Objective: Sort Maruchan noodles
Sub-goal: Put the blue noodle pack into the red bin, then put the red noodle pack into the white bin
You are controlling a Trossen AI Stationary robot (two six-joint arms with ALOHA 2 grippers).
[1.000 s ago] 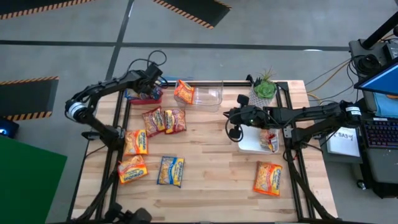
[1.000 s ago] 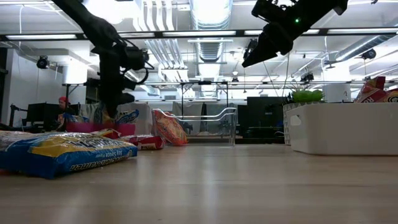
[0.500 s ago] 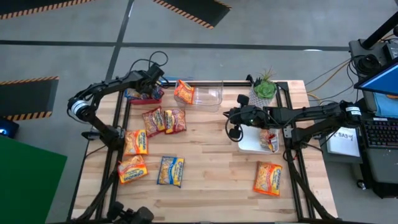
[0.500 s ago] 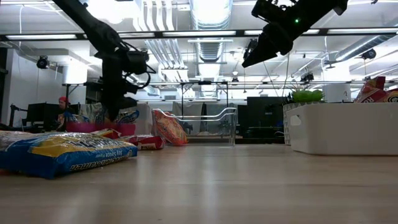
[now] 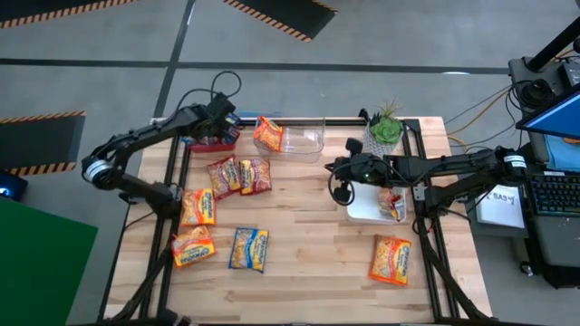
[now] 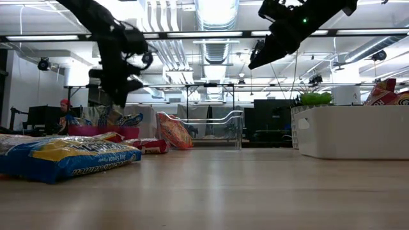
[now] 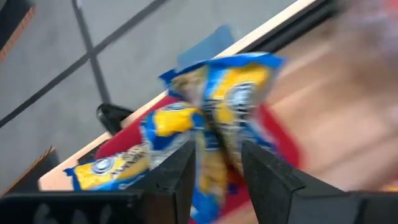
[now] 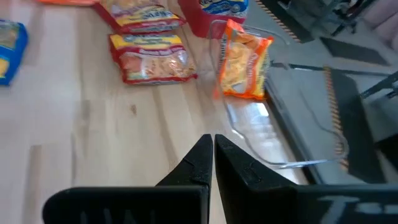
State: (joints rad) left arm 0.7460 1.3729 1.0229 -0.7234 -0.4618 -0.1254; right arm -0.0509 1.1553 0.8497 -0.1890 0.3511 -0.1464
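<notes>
Maruchan noodles lie spread over the table's left half: two red-marked packets [image 5: 240, 175], orange ones [image 5: 198, 206] [image 5: 192, 244] and a blue one [image 5: 248, 249]. Another orange packet [image 5: 391, 258] lies near the right front. My left gripper [image 7: 217, 146] hovers open above the red bin [image 5: 210, 138] at the far left. Blue packets [image 7: 230, 106] stand on edge in that bin, below the fingers. My right gripper [image 8: 213, 143] hangs shut and empty above the table's middle [image 5: 335, 181], beside the white bin [image 5: 367, 210].
A clear bin [image 5: 302, 138] at the far edge has an orange packet [image 5: 267, 132] leaning in its left end. The white bin holds one packet [image 5: 392, 205]. A potted plant [image 5: 385, 127] stands at the far right. Bare wood lies in the middle and near side.
My left gripper has risen from the red bin, and that arm's elbow has swung out toward the table's left. The blue packet it stood over has stayed down in the bin.
</notes>
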